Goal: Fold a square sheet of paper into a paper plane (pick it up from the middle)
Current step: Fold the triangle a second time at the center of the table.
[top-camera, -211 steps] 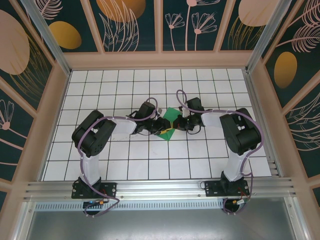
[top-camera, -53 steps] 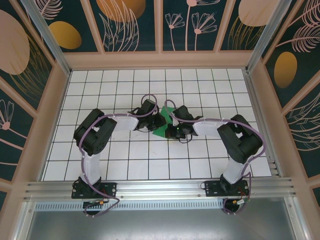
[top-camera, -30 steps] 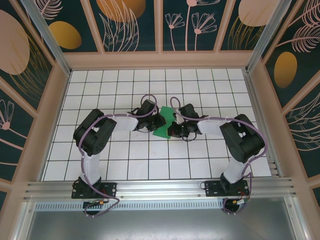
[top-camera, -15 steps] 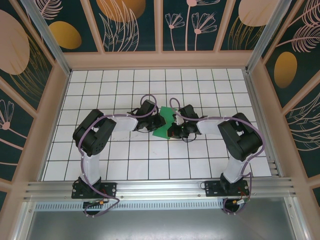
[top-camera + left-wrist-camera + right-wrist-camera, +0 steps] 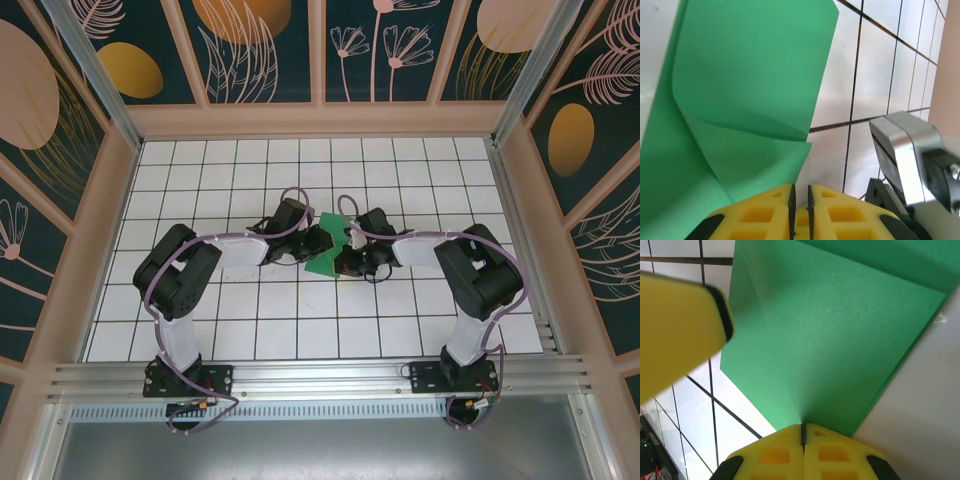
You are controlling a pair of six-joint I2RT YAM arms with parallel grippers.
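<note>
The square sheet of paper (image 5: pixel 328 246) lies mid-table as a creased green shape with folded flaps (image 5: pixel 747 95) (image 5: pixel 840 335). My left gripper (image 5: pixel 316 241) is at its left edge; in the left wrist view the yellow fingertips (image 5: pixel 800 192) stand a narrow slit apart, with nothing in the slit and the left finger over the paper's edge. My right gripper (image 5: pixel 347 256) is shut at the paper's right side. Its closed tips (image 5: pixel 802 428) meet the end of a crease; whether paper is pinched cannot be told. A left fingertip (image 5: pixel 680 335) shows blurred beside the sheet.
Both arms reach inward over the white gridded table (image 5: pixel 250 320). Wooden walls (image 5: pixel 110 250) close in the table on three sides. A grey block of the right arm (image 5: pixel 910 150) sits close to my left fingers.
The right gripper has slid a little right along the paper since nearly two seconds ago. The left arm's elbow has swung outward to the left. The paper has stayed put.
</note>
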